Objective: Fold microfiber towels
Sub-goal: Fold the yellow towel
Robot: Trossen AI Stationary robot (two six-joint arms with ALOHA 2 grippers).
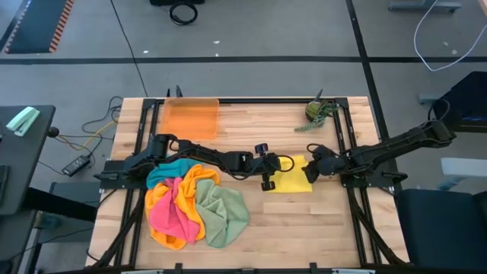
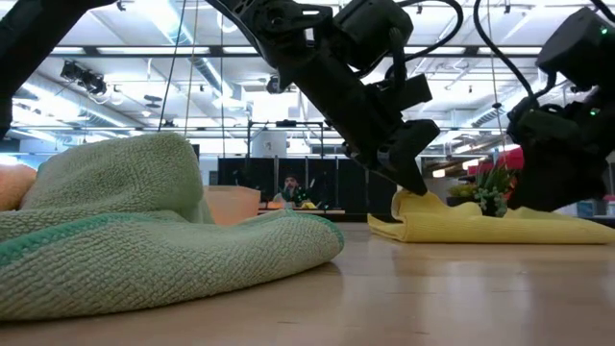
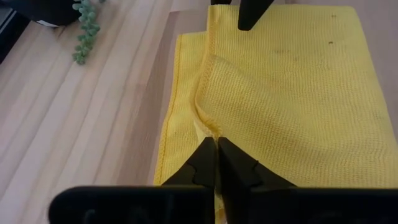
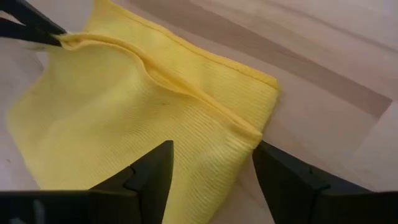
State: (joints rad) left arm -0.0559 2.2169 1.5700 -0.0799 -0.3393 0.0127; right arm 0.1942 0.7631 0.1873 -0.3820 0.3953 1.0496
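A yellow towel [image 1: 295, 180] lies folded on the table right of centre, one layer over another [image 3: 292, 99]. My left gripper [image 3: 216, 149] is shut on its left edge, seen too in the low view [image 2: 411, 185]. My right gripper [image 4: 211, 171] hovers open at the towel's right side, with one finger on either side of a corner [image 4: 264, 127]; I cannot tell whether it touches. At the table's left lies a heap of teal [image 1: 179, 169], orange [image 1: 161, 199], pink [image 1: 171, 215] and green [image 1: 226, 213] towels. My left gripper pinches the yellow towel's upper layer at its left edge [image 3: 208, 124] between its two shut fingers. The fingers slant down from the table's left. The pinched edge is raised into a small peak [image 2: 404, 199], while the remainder of the towel lies flat on the table.
A translucent orange tray [image 1: 190, 116] stands at the far left of the table. A small green plant [image 1: 318, 113] sits at the far right. Bare wood lies in front of the yellow towel toward the near edge [image 1: 304, 228].
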